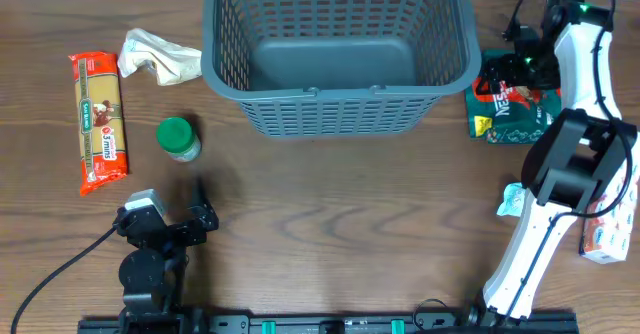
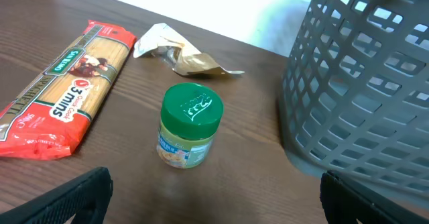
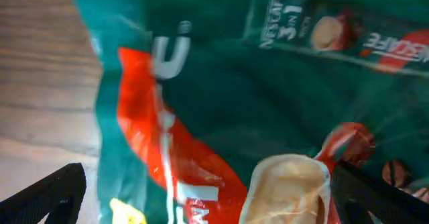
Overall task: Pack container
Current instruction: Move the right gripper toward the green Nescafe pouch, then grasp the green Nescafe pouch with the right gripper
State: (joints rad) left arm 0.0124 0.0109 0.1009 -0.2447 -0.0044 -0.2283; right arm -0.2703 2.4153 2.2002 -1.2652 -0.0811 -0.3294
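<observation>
the container [image 1: 340, 109], a big grey-blue slotted basket, stands on the counter [image 1: 330, 224] at the top middle of the overhead frame, its rim running off the top edge. only its bare solid floor shows inside. in the left wrist view the container [image 2: 362, 83] fills the right side.

the left tool [image 1: 200, 209] sits at the lower left of the overhead frame, its fingers spread wide with nothing between them. from its own camera the left tool [image 2: 214, 204] shows only two dark fingertips in the bottom corners. ahead of it a small jar with a green lid [image 2: 191, 123] stands upright. a long red pasta packet [image 2: 64, 96] lies to the left, and a crumpled pale wrapper [image 2: 177, 49] lies further up. overhead, the jar [image 1: 178, 139] is well apart from the basket, between the pasta packet [image 1: 100, 122] and the basket's left corner.

the right tool [image 1: 520, 66] is at the upper right, over a green coffee bag [image 1: 510, 104] lying just beside the basket's right wall. in its wrist view the right tool [image 3: 211, 200] is also spread wide, the coffee bag [image 3: 268, 117] filling the frame beneath; whether the fingers touch it i cannot tell. a small box [image 1: 605, 239] lies at the right edge.
</observation>
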